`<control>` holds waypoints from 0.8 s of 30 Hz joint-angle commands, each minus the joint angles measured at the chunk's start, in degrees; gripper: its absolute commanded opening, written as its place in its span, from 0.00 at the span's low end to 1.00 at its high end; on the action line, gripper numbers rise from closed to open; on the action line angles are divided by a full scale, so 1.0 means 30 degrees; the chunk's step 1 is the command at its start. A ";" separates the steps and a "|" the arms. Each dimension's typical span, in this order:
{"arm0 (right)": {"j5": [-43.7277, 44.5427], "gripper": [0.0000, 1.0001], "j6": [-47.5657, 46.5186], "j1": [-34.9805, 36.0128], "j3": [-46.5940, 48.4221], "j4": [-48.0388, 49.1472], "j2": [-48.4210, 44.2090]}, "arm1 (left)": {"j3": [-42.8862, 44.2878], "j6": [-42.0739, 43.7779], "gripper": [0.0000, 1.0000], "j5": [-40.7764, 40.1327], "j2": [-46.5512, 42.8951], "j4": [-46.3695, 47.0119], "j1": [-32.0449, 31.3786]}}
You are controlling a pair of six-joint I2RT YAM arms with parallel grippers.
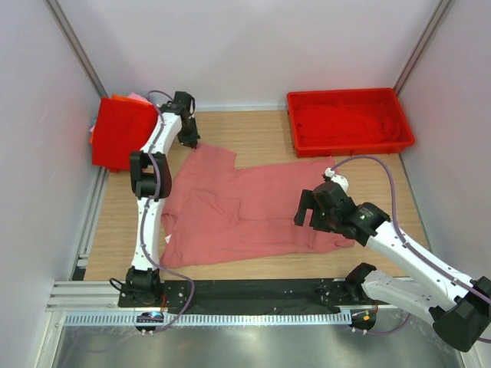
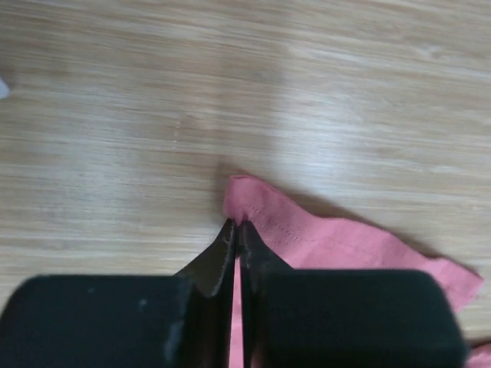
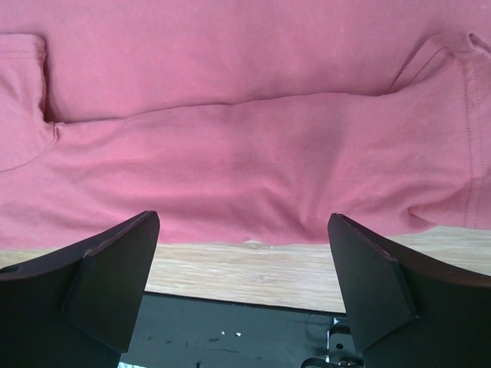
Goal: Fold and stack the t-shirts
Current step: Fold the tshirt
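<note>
Left gripper [image 2: 236,224] pinches a hemmed corner of the salmon-pink shirt [image 1: 238,211], its jaws nearly together on the cloth. Right gripper [image 3: 244,224] hangs wide open and empty over the shirt's near edge. The shirt lies spread across the wooden table [image 1: 261,130], with red folded shirts [image 1: 121,138] at the far left.

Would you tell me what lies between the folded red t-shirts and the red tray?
Top view: the left gripper, shut on the salmon t-shirt, then bare tabletop.
</note>
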 commanded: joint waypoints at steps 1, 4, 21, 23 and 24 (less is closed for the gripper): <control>0.1259 0.98 -0.0557 -0.0112 0.0642 -0.0061 -0.0374 | 0.0266 0.0356 0.00 0.0985 -0.0017 -0.0737 -0.0134; 0.2431 0.99 -0.0995 -0.0812 0.1900 -0.0063 0.0386 | -0.0438 -0.0053 0.00 0.0666 -0.1626 -0.1292 -0.0134; 0.1082 0.86 -0.5651 -0.9488 0.7850 0.7580 1.3773 | -0.9138 -0.0905 0.00 0.1718 -1.1386 -0.0856 -0.1305; 0.2167 0.83 -0.6529 -0.9692 0.9160 0.7702 1.5763 | -0.9461 -0.0905 0.00 0.1864 -1.1562 -0.0651 -0.1306; 0.2257 0.83 -0.6737 -0.9838 0.9576 0.7789 1.6437 | -0.9637 -0.0905 0.00 0.1894 -1.1679 -0.0592 -0.1306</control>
